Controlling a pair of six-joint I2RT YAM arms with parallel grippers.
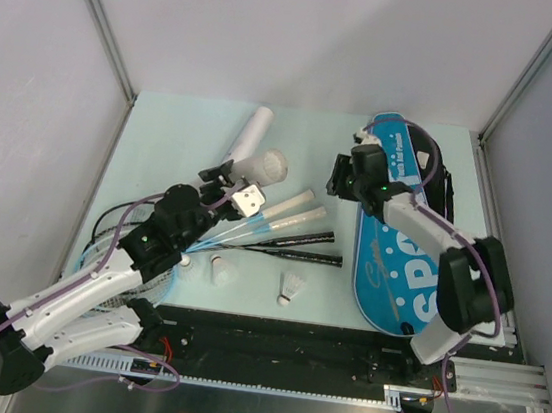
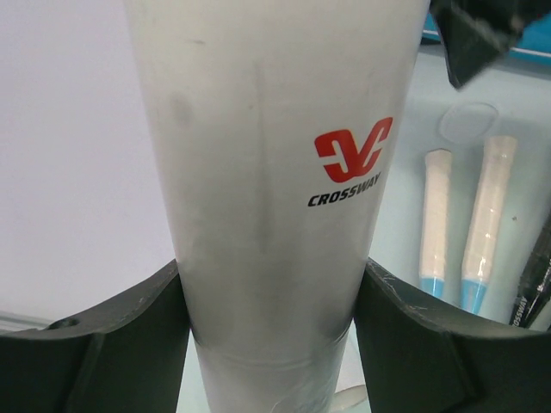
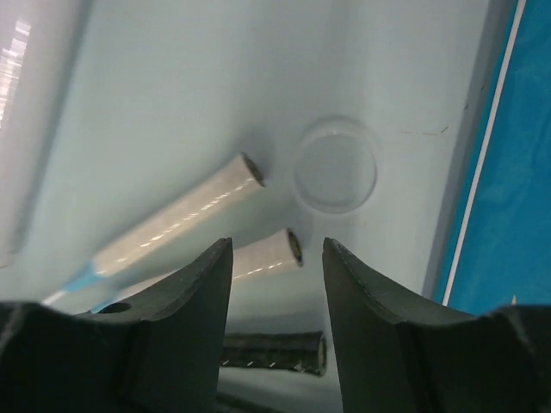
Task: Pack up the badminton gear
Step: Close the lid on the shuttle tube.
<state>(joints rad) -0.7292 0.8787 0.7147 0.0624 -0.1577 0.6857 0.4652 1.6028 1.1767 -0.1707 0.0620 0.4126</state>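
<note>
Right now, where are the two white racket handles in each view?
Top: white handles at centre, ends pointing up-right.
Left wrist: handles right of the tube, upright.
Right wrist: handles centre-left, slanting.
Shared landmark: the black handle beside them, in every view.

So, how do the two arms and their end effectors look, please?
The left arm and the right arm have white links with black joints, and thin purple cables loop along them. The left end effector and the right end effector each have two broad, dark grey fingers with rounded tips.
</note>
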